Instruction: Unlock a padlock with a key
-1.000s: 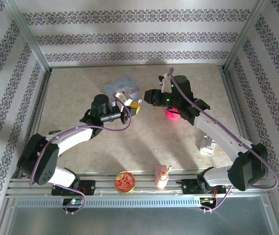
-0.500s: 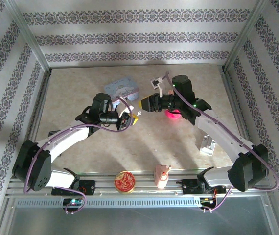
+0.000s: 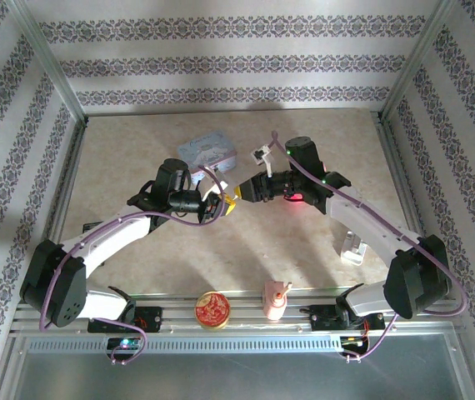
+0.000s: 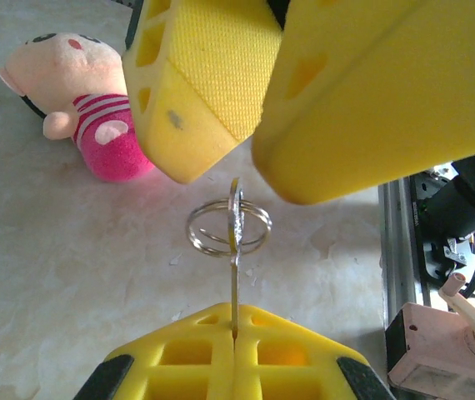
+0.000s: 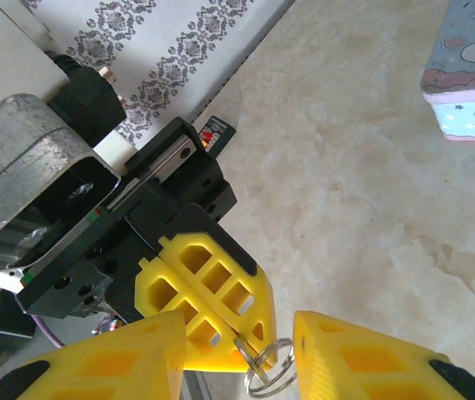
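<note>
The left gripper (image 4: 233, 333) and the right gripper (image 5: 242, 354) are yellow. The key (image 4: 234, 275) is silver. The soft toy (image 4: 87, 125) is pink with stripes. At 11 o'clock the tin (image 3: 207, 151) is pale blue. The walls (image 3: 221, 62) have grey flowery stripes.

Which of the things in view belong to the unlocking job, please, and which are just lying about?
Job: key, pinched in the left gripper; right gripper, open around it.
Lying about: pale blue tin; pink plush doll; round red tin; pink toy.
</note>
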